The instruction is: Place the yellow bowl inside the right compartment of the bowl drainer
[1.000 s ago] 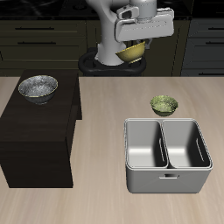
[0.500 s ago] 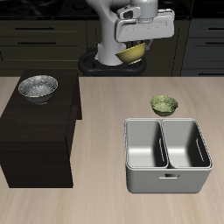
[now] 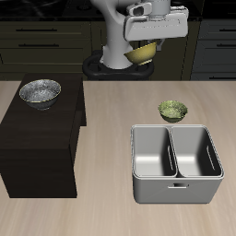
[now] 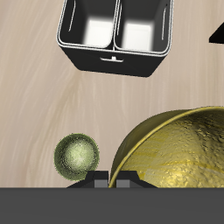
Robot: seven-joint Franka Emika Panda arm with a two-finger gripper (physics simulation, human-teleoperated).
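Gripper (image 3: pixel 140 43) apparently grips yellow bowl (image 3: pixel 139 53) above table.

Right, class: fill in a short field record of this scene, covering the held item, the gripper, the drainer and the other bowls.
held item: yellow bowl, lifted high above the table
gripper: shut on the bowl's rim
bowl drainer: on the table near its front edge, both wells empty
olive-green bowl: on the table just behind the drainer
silver-grey bowl: on the dark cabinet

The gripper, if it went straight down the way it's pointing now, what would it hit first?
Probably bare table, between the olive-green bowl and the bowl drainer; the gripper holds the yellow bowl high, so depth is uncertain.
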